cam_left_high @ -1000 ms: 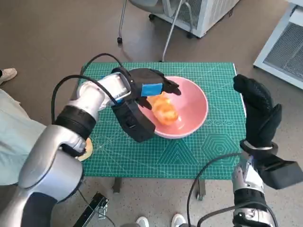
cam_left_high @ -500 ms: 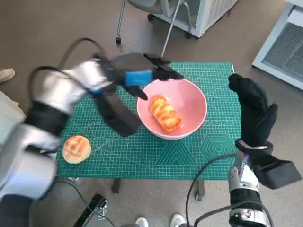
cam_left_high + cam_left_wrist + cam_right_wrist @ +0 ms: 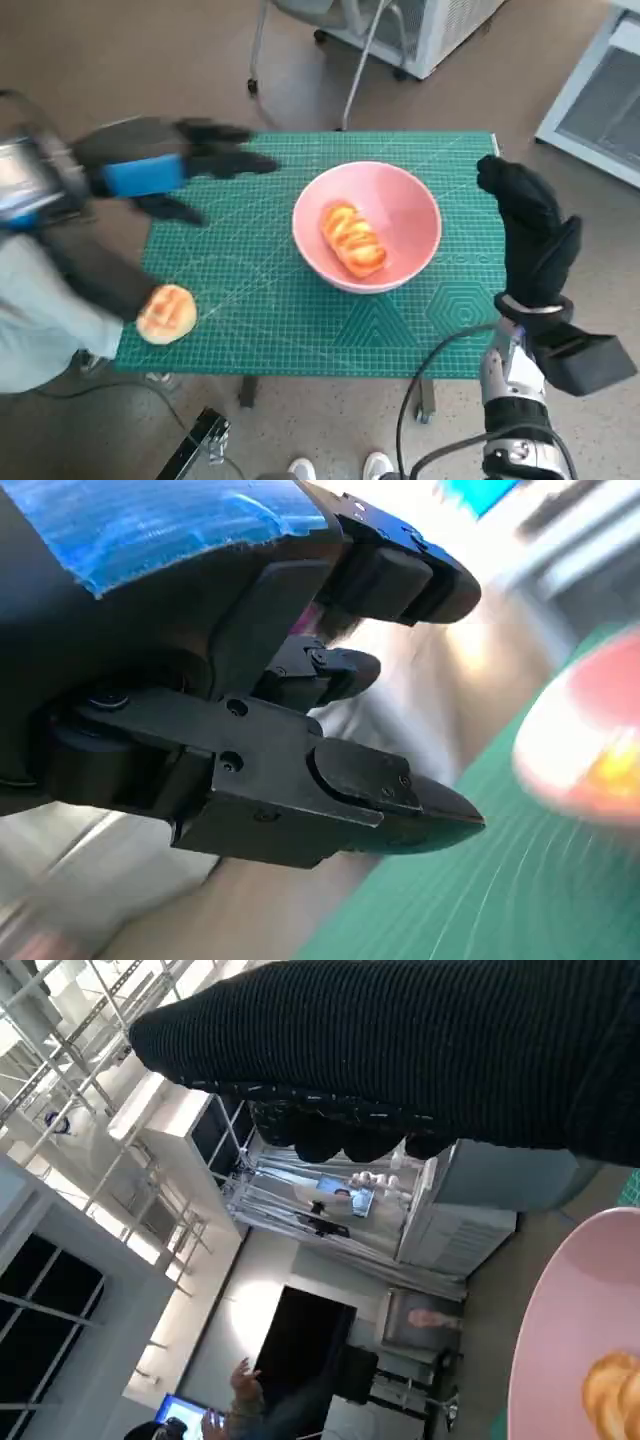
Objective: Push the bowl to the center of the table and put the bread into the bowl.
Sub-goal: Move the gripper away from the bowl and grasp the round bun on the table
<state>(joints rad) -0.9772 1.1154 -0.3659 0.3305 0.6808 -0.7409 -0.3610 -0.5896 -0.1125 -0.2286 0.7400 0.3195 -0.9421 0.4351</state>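
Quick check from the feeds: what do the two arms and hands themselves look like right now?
The left hand is black and mechanical, with a blue tape patch over its back; black plates with small screws show in the wrist view. The right hand wears a black knitted glove above a pale silver forearm with black cuffs and a black cable looping beside it.

— What's different from a second ago?

— The left hand point(image 3: 165, 165) has left the bowl point(image 3: 400, 215). It was over the rim, on the bread point(image 3: 352, 240); now it is above the mat's point(image 3: 300, 320) back left corner, fingers apart, holding nothing.

— And the bread?

— It lies uncovered in the bowl. The round bun point(image 3: 166, 313) by the front left corner shows fully.
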